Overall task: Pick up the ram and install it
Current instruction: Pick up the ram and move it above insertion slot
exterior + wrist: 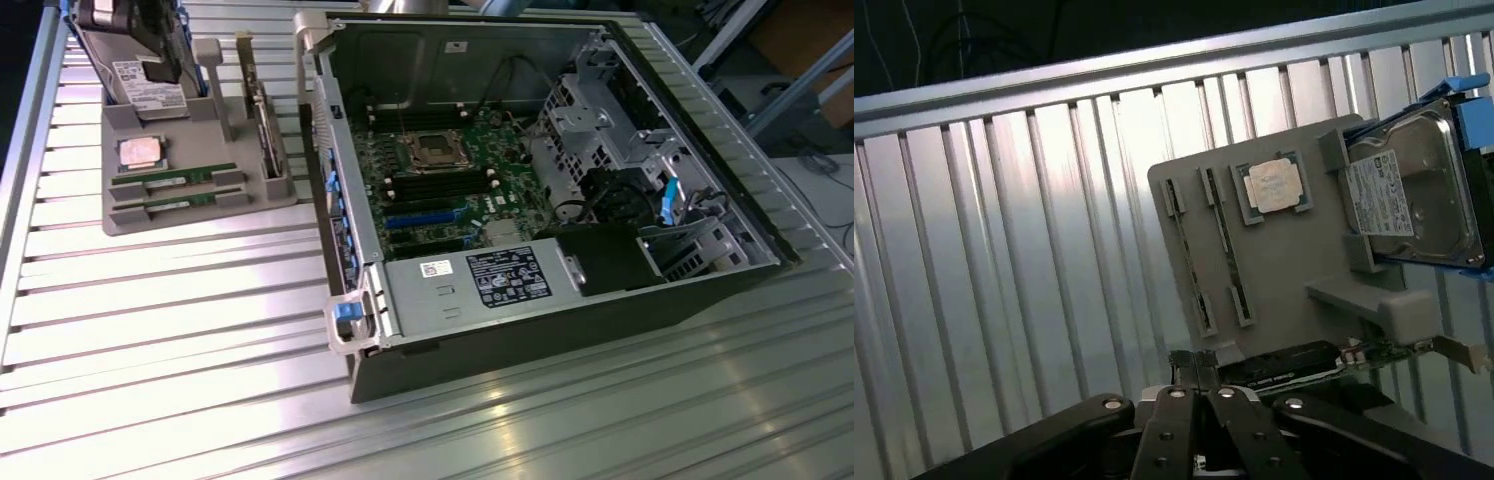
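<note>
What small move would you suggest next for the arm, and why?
Probably open the gripper. It is shut and empty, and both the ram and its twin lie in the gray tray, so shut fingers could not take either.

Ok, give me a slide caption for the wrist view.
Shut gripper near the grey tray, where both ram sticks sit in their holders beside the CPU and hard drive.

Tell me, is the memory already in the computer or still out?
Out. The ram and its twin lie in the grey tray beside the computer.
</note>
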